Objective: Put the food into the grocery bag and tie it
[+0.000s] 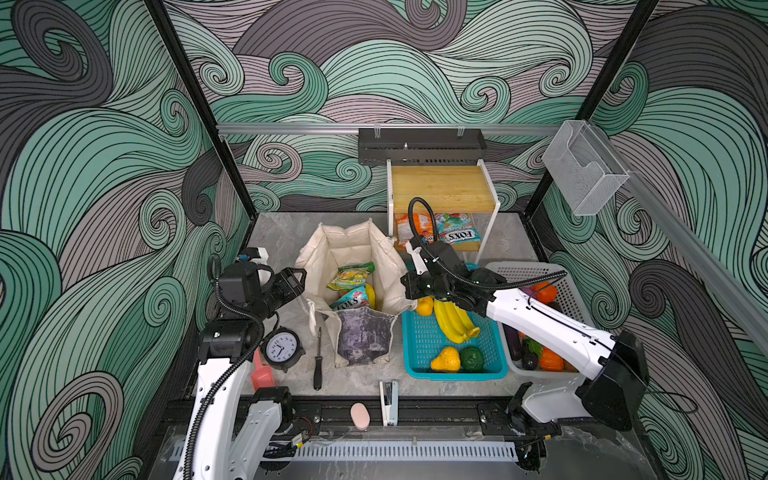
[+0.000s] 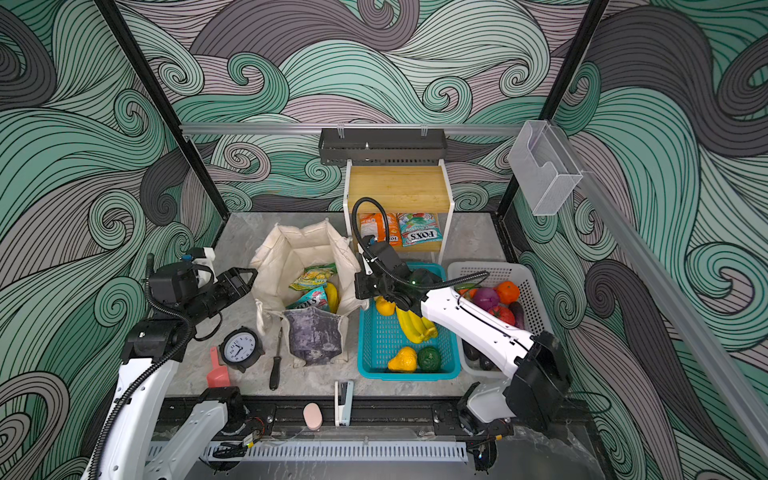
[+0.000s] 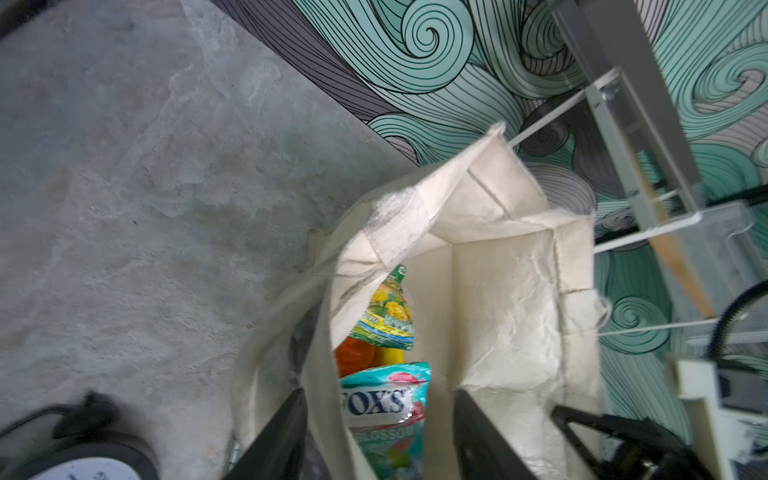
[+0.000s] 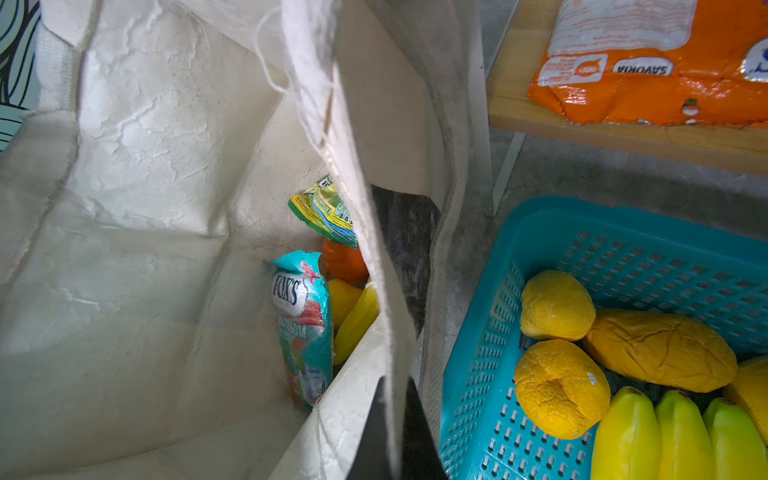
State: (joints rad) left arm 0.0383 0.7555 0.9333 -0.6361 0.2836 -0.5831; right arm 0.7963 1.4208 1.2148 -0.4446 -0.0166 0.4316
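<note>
Grocery bag (image 1: pixel 351 249) cream, front panel (image 1: pixel 363 340) mottled grey-purple; teal-red candy packet (image 1: pixel 348 300); yellow-green candy packet (image 1: pixel 351 276); basket (image 1: pixel 455 376) teal.

Place: we take it for a robotics lab test cell.
Walls: printed swirl panels (image 1: pixel 415 62) in black frame posts (image 1: pixel 190 83).
Mounting: we see robot arms (image 1: pixel 548 328) bolted to a rail (image 1: pixel 436 411) along the tabletop (image 1: pixel 282 237).
Props: toy fruit (image 1: pixel 453 324) in a teal basket (image 1: pixel 457 376).

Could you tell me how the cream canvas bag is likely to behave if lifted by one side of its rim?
Probably floppy: the grocery bag has creased walls and an uneven, sagging rim. It would likely fold and tilt, with the teal candy packet and orange fruit low inside.
</note>
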